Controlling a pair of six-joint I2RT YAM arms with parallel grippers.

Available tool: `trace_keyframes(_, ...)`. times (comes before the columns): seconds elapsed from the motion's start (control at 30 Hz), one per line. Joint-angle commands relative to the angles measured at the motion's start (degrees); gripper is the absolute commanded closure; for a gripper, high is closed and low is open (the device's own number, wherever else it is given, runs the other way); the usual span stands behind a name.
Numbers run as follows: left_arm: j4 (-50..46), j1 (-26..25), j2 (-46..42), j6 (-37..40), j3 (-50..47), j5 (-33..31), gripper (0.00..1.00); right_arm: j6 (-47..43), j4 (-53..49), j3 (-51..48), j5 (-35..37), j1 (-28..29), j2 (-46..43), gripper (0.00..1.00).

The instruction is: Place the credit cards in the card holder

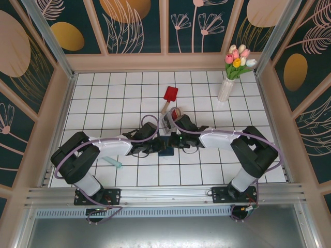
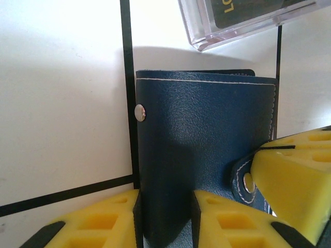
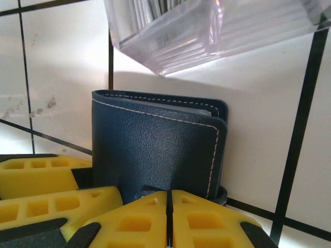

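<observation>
White tiled desk [image 2: 62, 103] carries the navy card holder [image 2: 201, 144]; left claw [image 2: 165, 214] is closing on its left edge; right claw [image 3: 168, 206], pads pressed together, touches its snap-tab side.

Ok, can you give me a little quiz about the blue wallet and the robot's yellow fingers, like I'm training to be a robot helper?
1. True or false: the card holder lies opened out flat on the table.
2. Pick one: what sits on the table just beyond the card holder? A) a clear plastic box B) a banana C) a mug
3. Short answer: what is the left gripper closing on?

Key: 1 false, it is folded shut. 2 A. 3 the card holder.
</observation>
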Motion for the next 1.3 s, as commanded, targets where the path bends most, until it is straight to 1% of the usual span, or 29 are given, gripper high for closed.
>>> trace_keyframes(0.0, -2.61, -0.41, 0.96, 0.75, 0.29, -1.40, 0.71, -2.44, -7.21, 0.95, 5.85, 3.59, 2.65, 0.91)
trace_keyframes(0.17, -2.14, -0.38, 1.06, 0.13, 0.25, -1.39, 0.74, -2.79, -9.45, 0.50, 12.02, 7.40, 4.21, 0.92)
trace_keyframes(0.23, -2.14, -0.41, 0.90, 0.02, 0.05, -1.45, 0.75, -2.96, -10.04, 0.63, 12.93, 8.28, 5.45, 0.95)
trace_keyframes(0.37, -2.18, -0.41, 0.30, -0.46, -0.52, -1.87, 0.76, -2.71, -11.53, 0.28, 17.19, 10.86, 5.60, 0.97)
trace_keyframes(0.57, -1.68, -0.45, 0.09, -0.98, -1.03, -1.75, 0.77, -3.65, -8.70, -2.90, 17.96, 12.87, 3.04, 0.98)
trace_keyframes(0.73, -1.53, -0.39, 0.15, -1.45, -1.33, -1.92, 0.78, -2.82, -0.10, -10.81, 19.68, 15.39, 0.83, 1.00)
trace_keyframes(0.87, -1.15, -0.41, -0.09, -1.97, -1.89, -1.84, 0.79, -1.30, 2.30, -13.21, 25.62, 19.44, 0.44, 1.00)
trace_keyframes(0.97, -0.73, -0.36, -0.09, -2.09, -2.21, -1.57, 0.79, -0.51, 3.29, -13.54, 28.30, 20.22, 3.70, 1.00)
trace_keyframes(1.07, -0.76, -0.40, -0.13, -2.17, -2.17, -1.72, 0.79, 0.45, 1.38, -12.60, 33.41, 22.61, 5.86, 1.00)
trace_keyframes(1.17, -0.50, -0.38, -0.66, -2.24, -2.57, -1.66, 0.79, 0.95, 0.91, -12.86, 34.48, 23.24, 5.28, 1.00)
trace_keyframes(1.27, -0.47, -0.40, -0.71, -2.25, -2.70, -1.84, 0.79, -0.60, -0.26, -10.22, 33.51, 21.66, 3.31, 1.00)
